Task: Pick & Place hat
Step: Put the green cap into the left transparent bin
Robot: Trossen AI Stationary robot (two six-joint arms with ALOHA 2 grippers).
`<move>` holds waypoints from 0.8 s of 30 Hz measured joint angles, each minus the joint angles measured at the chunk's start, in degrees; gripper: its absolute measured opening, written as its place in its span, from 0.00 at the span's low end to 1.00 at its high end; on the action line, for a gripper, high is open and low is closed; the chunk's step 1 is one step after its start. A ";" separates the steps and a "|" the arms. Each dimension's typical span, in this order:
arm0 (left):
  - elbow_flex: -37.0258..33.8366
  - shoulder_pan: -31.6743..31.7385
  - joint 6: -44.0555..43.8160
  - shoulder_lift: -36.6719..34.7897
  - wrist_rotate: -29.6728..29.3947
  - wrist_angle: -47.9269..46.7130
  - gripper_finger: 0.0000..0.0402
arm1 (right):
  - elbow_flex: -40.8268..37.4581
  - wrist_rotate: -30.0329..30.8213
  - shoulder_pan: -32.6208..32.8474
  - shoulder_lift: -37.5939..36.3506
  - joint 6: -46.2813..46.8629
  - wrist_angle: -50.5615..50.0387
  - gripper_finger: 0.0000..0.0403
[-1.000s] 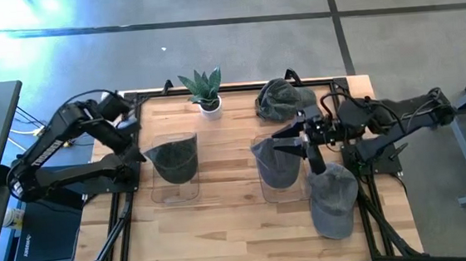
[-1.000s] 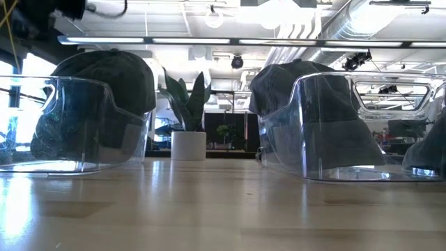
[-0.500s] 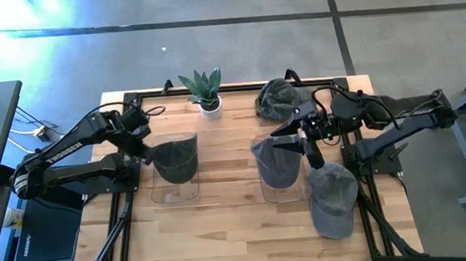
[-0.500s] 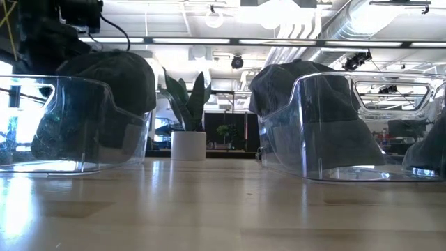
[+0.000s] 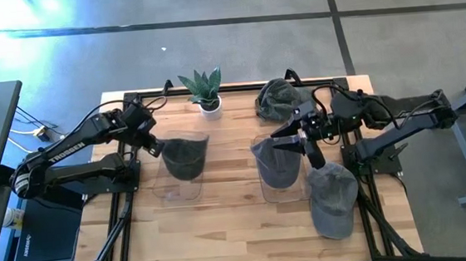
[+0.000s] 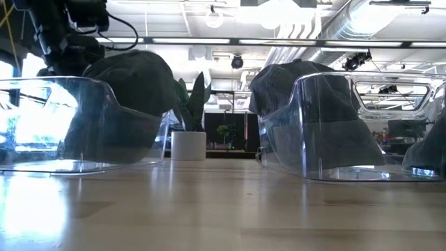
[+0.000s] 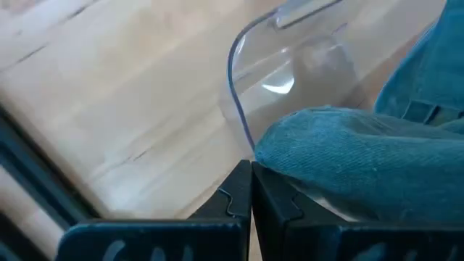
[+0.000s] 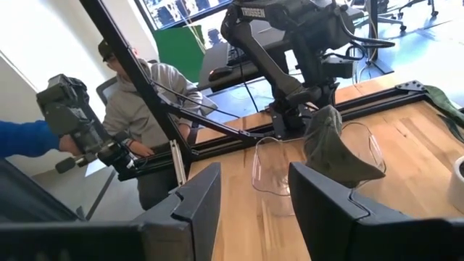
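Observation:
A dark green hat [image 5: 185, 155] sits tilted over the left clear stand [image 5: 173, 183]; in the low view the hat [image 6: 132, 90] leans toward the right over the stand's wall [image 6: 77, 125]. My left gripper [image 5: 149, 144] is at the hat's left edge, shut beside it. A grey hat [image 5: 276, 165] covers the right clear stand [image 6: 334, 125]. My right gripper [image 5: 294, 140] hovers open over that grey hat's far right side, touching nothing. My left gripper [image 7: 251, 190] presses against the dark green hat's lower edge [image 7: 290, 148] on the hat's left side with its two shut fingers. The fingers come from the table's left, slanting down. The hat is tilted on its stand, not held.
A second grey hat [image 5: 279, 100] lies near the far edge, and a third [image 5: 334, 197] lies at the right side of the table. A potted plant [image 5: 205, 91] stands at the far edge. A person [image 8: 145, 94] sits beyond the table's left.
My left gripper has come from the far left corner down to the dark green hat's left edge and shut. The hat has since shifted toward the table's right and tipped on its stand, while the stand has shifted and turned along with it.

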 joint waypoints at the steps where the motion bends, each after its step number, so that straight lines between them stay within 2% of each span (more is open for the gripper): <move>1: 0.00 0.00 -0.02 -0.02 0.71 0.35 0.01 | 0.00 -0.01 0.00 0.00 0.04 0.00 0.39; 12: 0.00 0.00 0.00 -0.02 7.62 4.93 0.01 | 0.00 -0.02 0.00 -0.01 0.69 0.00 0.39; 20: 0.00 0.00 0.28 -0.02 7.20 11.27 0.01 | 0.00 -0.02 0.00 -0.02 1.55 0.00 0.38; 24: 0.68 0.00 -0.44 0.00 7.24 10.19 0.01 | 0.00 -0.02 0.00 -0.02 1.55 0.00 0.38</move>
